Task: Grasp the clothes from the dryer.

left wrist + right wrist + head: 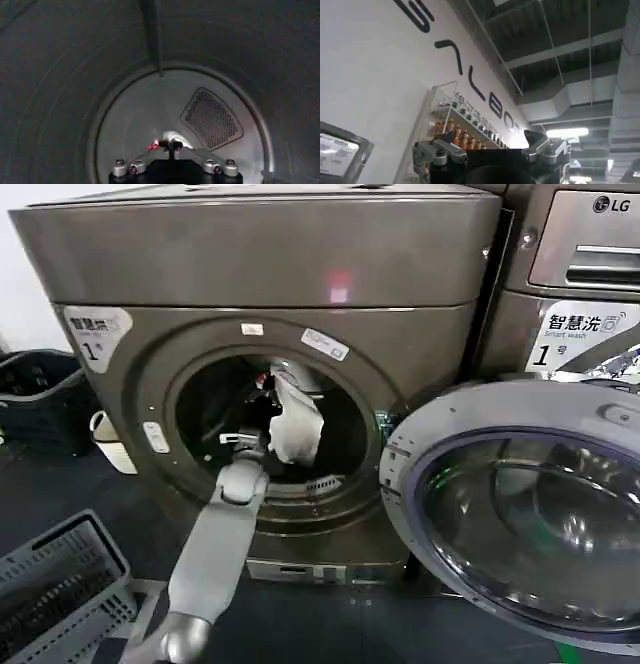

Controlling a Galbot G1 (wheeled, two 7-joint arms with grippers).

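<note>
The bronze-grey dryer [270, 264] stands with its round porthole open. My left arm reaches into the drum [60, 90]. The left gripper [266, 387] is shut on a white to pale grey piece of the clothes [296, 430], which hangs down in the opening. In the left wrist view the left gripper [170, 145] has its fingertips together, with a bit of the white cloth [174, 136] and a small red scrap showing at them. The drum's back wall and a perforated vent [210, 119] lie beyond. The right gripper [490, 150] points up at a wall and ceiling, open and holding nothing.
The dryer's door [520, 514] is swung open on the right, low and wide. A second machine with an LG logo [575, 274] stands behind it. A grey slatted basket [60, 584] sits at the lower left, a dark basket [40, 399] farther back.
</note>
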